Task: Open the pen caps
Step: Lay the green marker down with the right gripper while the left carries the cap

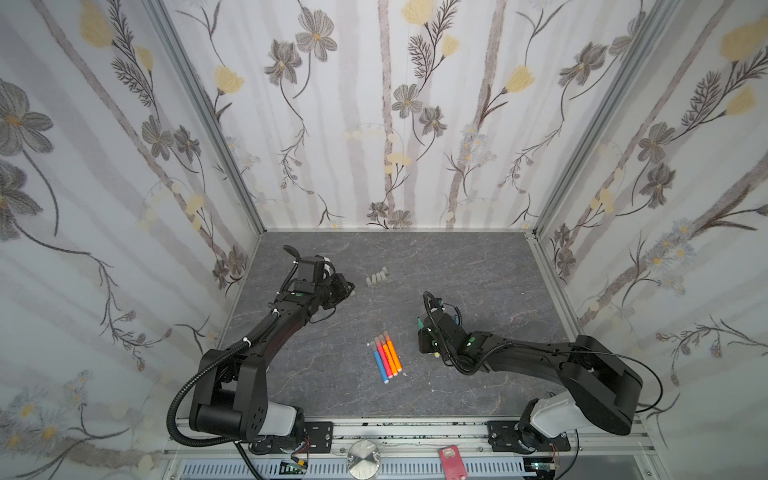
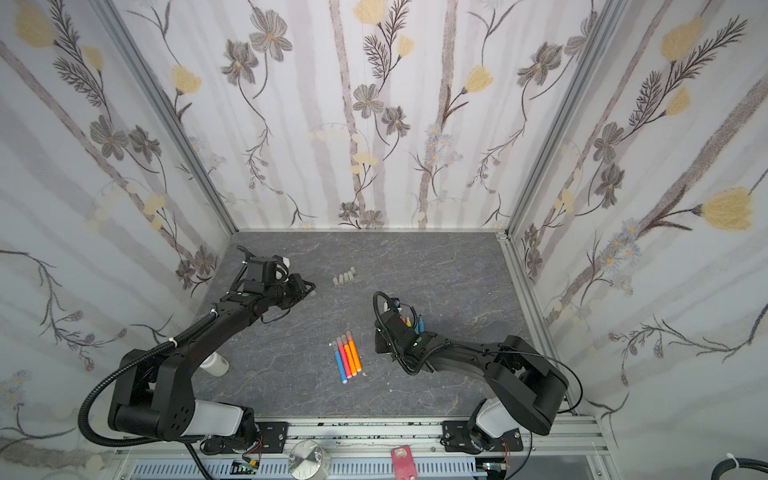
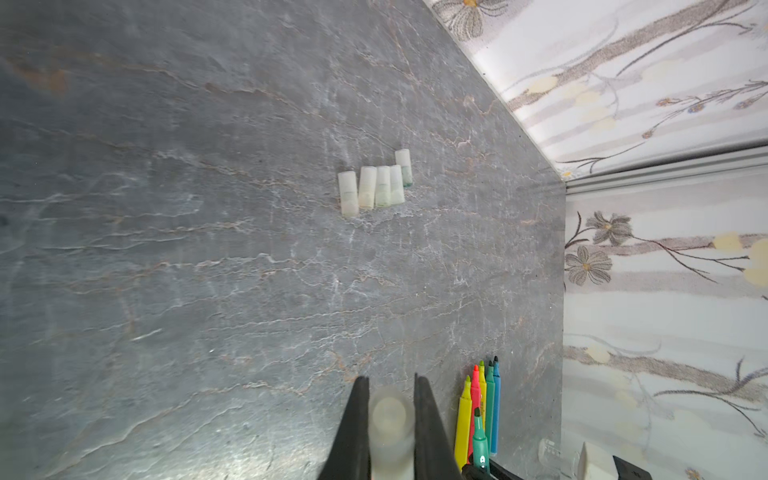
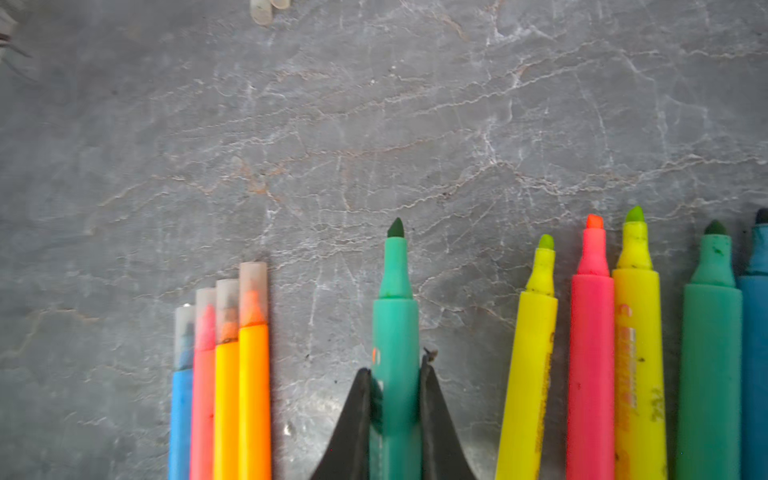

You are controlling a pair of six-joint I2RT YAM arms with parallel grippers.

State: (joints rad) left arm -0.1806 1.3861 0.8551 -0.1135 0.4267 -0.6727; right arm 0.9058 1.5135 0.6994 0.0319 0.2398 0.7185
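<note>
Pen caps [image 3: 374, 187]: five laid in a far row.
Left claw [image 3: 390, 380]: clenched on one cap [image 3: 390, 415].
Right claw [image 4: 395, 365]: clenched on an uncapped green pen [image 4: 395, 291].

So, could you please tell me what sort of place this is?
Probably a robot test cell: floral-papered panel walls in an aluminium frame enclose a grey stone-look tabletop, and the left arm and right arm are bolted to a front rail.
</note>
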